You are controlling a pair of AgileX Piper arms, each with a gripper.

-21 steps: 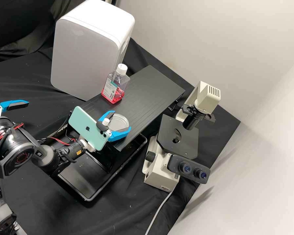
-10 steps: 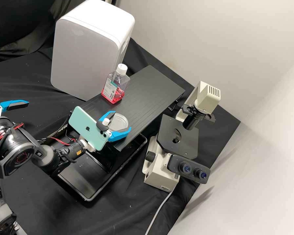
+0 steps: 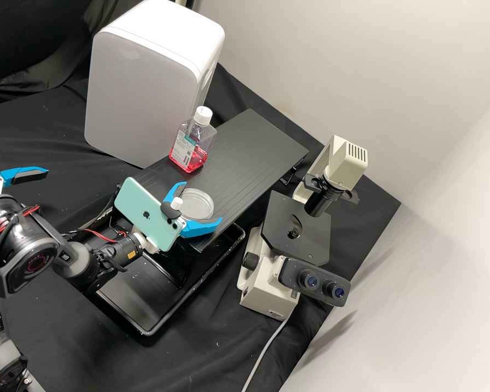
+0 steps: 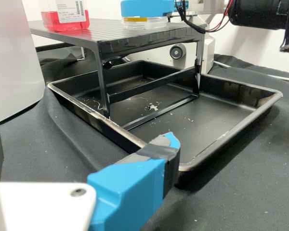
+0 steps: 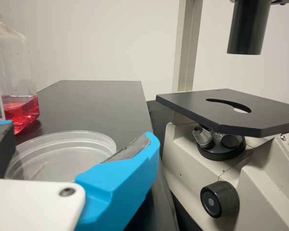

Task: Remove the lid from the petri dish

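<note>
A clear lidded petri dish (image 3: 196, 202) lies flat on the near end of the black raised platform (image 3: 245, 152). My right gripper (image 3: 202, 204) is open and straddles the dish, one blue finger on each side, with a small gap at the nearer finger. In the right wrist view the dish (image 5: 58, 156) sits between the fingers of the right gripper (image 5: 77, 132). My left gripper (image 4: 82, 139) is open and holds nothing, low over the cloth beside the black tray (image 4: 241, 96). One of its blue fingers (image 3: 24, 174) shows at the far left.
A flask of red liquid (image 3: 191, 142) stands farther back on the platform, in front of a white box (image 3: 147, 76). A microscope (image 3: 310, 228) stands right of the platform, its stage close to the dish. The platform's legs stand in the tray (image 3: 147, 305).
The right gripper's fingers have spread apart around the dish, and the dish now lies flat between them. The left arm has not moved.
</note>
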